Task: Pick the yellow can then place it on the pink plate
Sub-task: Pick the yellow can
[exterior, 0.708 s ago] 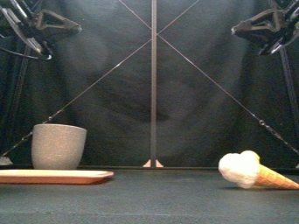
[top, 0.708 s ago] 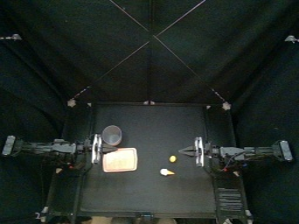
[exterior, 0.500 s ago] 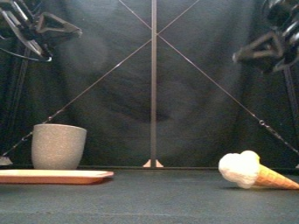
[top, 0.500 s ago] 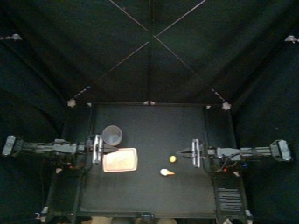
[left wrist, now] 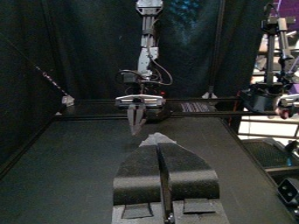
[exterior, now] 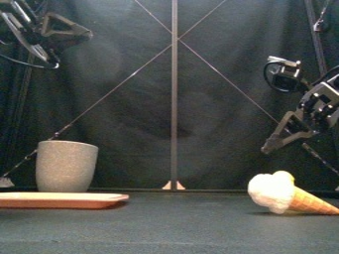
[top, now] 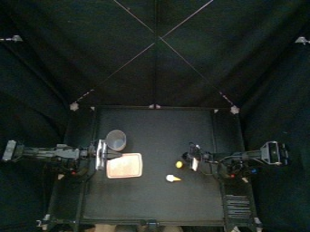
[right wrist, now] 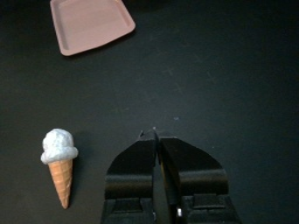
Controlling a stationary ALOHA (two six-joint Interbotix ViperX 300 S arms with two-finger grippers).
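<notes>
Black table (top: 158,127) holds grey cup (exterior: 66,166), pink plate (exterior: 59,199), ice-cream cone (exterior: 291,194).

Grey speckled cup (exterior: 66,165) upright on left half of black surface (top: 158,204), toward the back, open mouth up. Toy ice-cream cone (exterior: 288,194) on its side, right of centre & nearer the front: white scoop toward the middle, tan cone tip pointing right. Cup & cone well apart, not touching anything else.
</notes>
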